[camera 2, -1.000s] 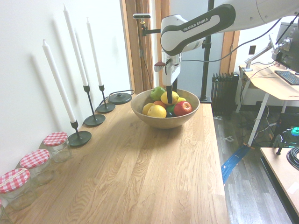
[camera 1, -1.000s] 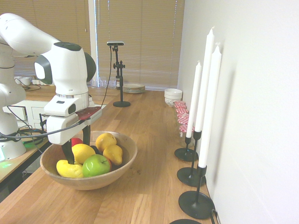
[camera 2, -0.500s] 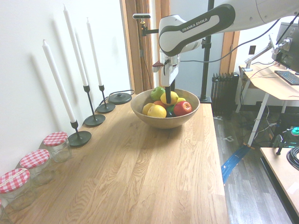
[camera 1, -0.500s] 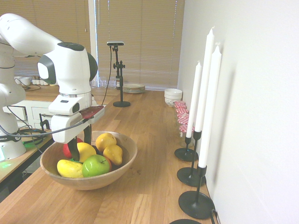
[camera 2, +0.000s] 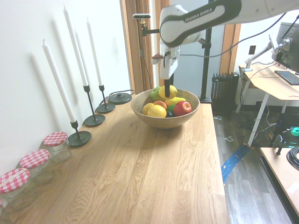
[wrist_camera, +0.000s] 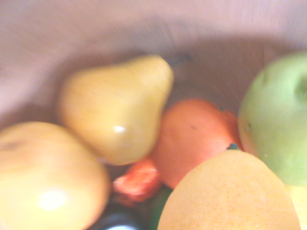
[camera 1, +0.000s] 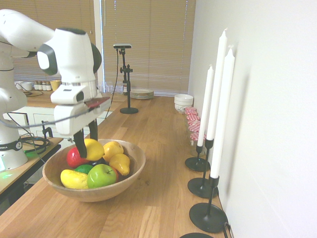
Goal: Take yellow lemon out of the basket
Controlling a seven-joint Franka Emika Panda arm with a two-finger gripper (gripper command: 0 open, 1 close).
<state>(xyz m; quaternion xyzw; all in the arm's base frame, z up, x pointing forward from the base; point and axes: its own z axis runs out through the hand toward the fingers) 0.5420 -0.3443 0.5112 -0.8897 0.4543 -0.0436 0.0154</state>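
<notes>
First exterior view: pincer [camera 1: 85,148] is hanging over the near-left part of the basket [camera 1: 124,179], its two dark fingers [camera 1: 79,144] clenched on the yellow lemon [camera 1: 94,149]
Lemon position: yellow lemon is sitting above the other fruit, roughly at rim height and inside the basket's outline; whether it is touching the fruit below cannot be told
Basket contents: red apple [camera 1: 74,157] just left of the lemon, green apple [camera 1: 102,175] at the front, elongated yellow fruit [camera 1: 73,179] at front left, pear-shaped yellow fruit [camera 1: 120,164] to the right, another round yellow fruit [camera 1: 112,149] behind it
Second exterior view: pincer [camera 2: 167,93] is coming straight down from the white arm [camera 2: 196,21], the yellow lemon [camera 2: 170,92] showing at the top of the pile over the basket [camera 2: 165,121]; red apple [camera 2: 182,108] is lying at the side facing the room, green apple [camera 2: 156,93] at the back
Wrist view: blurred; pear-shaped yellow fruit [wrist_camera: 117,109], an orange-red fruit [wrist_camera: 194,136], green apple [wrist_camera: 276,127] and a rounded yellow surface [wrist_camera: 229,196] rising from the bottom edge
Surroundings: basket is standing on the wooden tabletop [camera 1: 158,148]; white candles [camera 1: 217,89] in black holders are lining the wall, well apart from it; red-lidded jars [camera 2: 56,145] are standing further along the wall
</notes>
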